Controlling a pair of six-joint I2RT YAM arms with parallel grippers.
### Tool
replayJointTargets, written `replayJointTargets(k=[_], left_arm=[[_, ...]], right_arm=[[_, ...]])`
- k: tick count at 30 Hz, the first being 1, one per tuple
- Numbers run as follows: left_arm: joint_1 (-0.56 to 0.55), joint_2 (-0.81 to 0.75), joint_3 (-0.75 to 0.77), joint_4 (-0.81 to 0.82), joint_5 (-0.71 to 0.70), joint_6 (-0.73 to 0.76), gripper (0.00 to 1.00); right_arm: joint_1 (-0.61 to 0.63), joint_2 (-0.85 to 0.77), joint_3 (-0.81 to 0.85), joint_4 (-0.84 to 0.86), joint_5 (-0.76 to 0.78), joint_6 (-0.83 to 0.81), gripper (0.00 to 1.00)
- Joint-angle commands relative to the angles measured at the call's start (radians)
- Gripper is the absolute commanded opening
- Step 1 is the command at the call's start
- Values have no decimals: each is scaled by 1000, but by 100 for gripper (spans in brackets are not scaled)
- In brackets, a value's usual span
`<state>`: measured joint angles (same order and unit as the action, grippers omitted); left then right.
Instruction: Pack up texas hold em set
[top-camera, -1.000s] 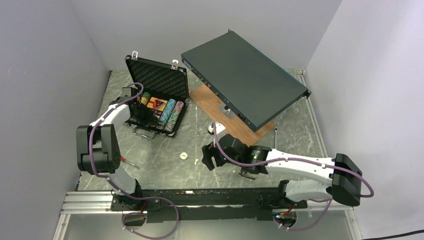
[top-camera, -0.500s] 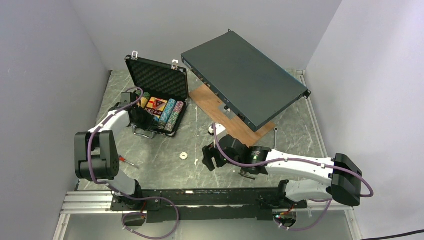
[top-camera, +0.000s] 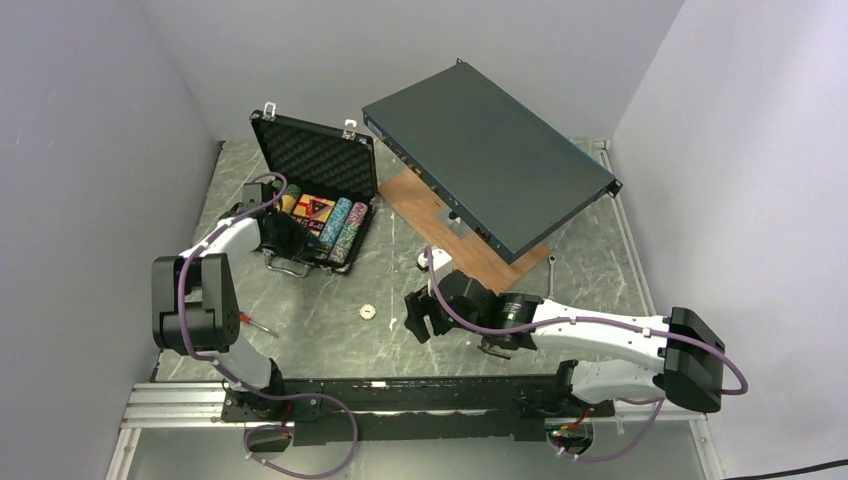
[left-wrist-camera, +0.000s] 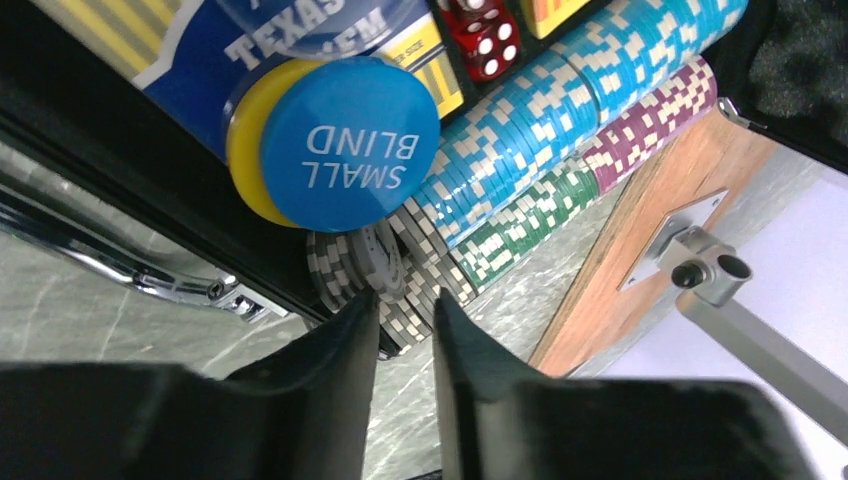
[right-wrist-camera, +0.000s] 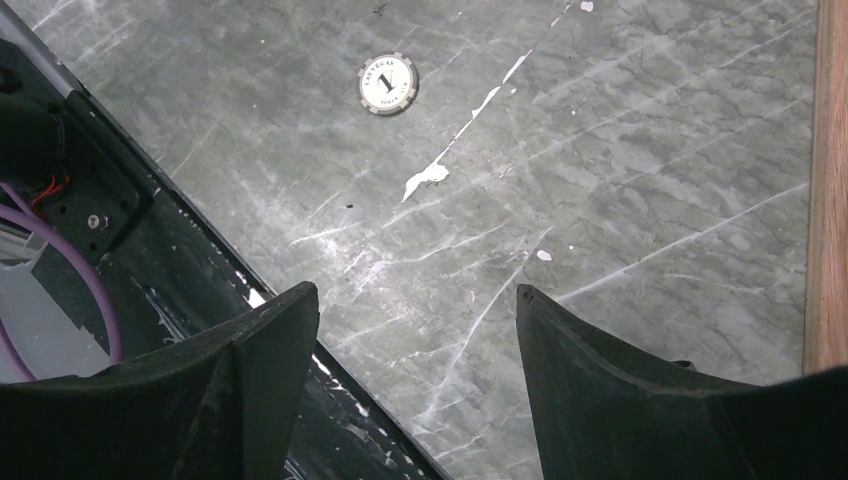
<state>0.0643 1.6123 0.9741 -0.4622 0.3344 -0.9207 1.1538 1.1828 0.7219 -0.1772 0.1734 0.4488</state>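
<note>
1. **Change.** The left gripper (left-wrist-camera: 403, 302) has begun to open at the briefcase's near edge. Over the last half-second it has barely shifted. The right gripper (right-wrist-camera: 412, 295) and the loose chip (right-wrist-camera: 388, 83) have not moved.
2. **Hands.** The left jaws stand almost together, with only a slit between them and nothing visible in it. The right jaws are spread wide and empty, hovering over the table (right-wrist-camera: 620, 150).
3. **Meaning.** The briefcase sits at the table's far left, lid upright, and holds most of the set. One chip lies outside it, near the right gripper, so packing looks incomplete and the lid is not yet shut.
4. **Materials.** Grey egg-crate foam lines the lid, and the latches (top-camera: 269, 108) and handle (left-wrist-camera: 150, 275) are bright metal. Striped-edge chips lie on edge in rows: the pale-blue row (left-wrist-camera: 560, 130), green row (left-wrist-camera: 530, 220), purple row (left-wrist-camera: 650, 120) and grey row (left-wrist-camera: 350, 270). A smooth blue disc (left-wrist-camera: 350, 145) printed "SMALL BLIND" overlaps a yellow disc (left-wrist-camera: 245, 150), beside red dice (left-wrist-camera: 485, 40). The table is smooth, veined grey stone.
</note>
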Motion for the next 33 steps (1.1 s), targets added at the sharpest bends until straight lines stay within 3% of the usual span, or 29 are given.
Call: replayJointTargets(k=[1,13,23,25,30,31,33], left_arm=[[5,-26,11,18,-21,16,37],[8,-203,-21,-42,7,119,57],[-14,-549,-234,-127,169,326,69],[-24,-649,-300,-161,149,336,81],[-25,-829,-299,-331,72,389,85],[-25,-848,-288,-346,73,392,93],[-24,-871,-261,-376,64,392,95]], right_arm=[[5,-12,-5,52,-17,8,74],[14,71,49,41,-16,9,75],[77,303,180,49,-9,51,96],[90,349,217,42,20,67,96],[100,448,315,5,112,80,93],[101,478,343,-10,116,72,91],[101,538,404,-39,134,54,89]])
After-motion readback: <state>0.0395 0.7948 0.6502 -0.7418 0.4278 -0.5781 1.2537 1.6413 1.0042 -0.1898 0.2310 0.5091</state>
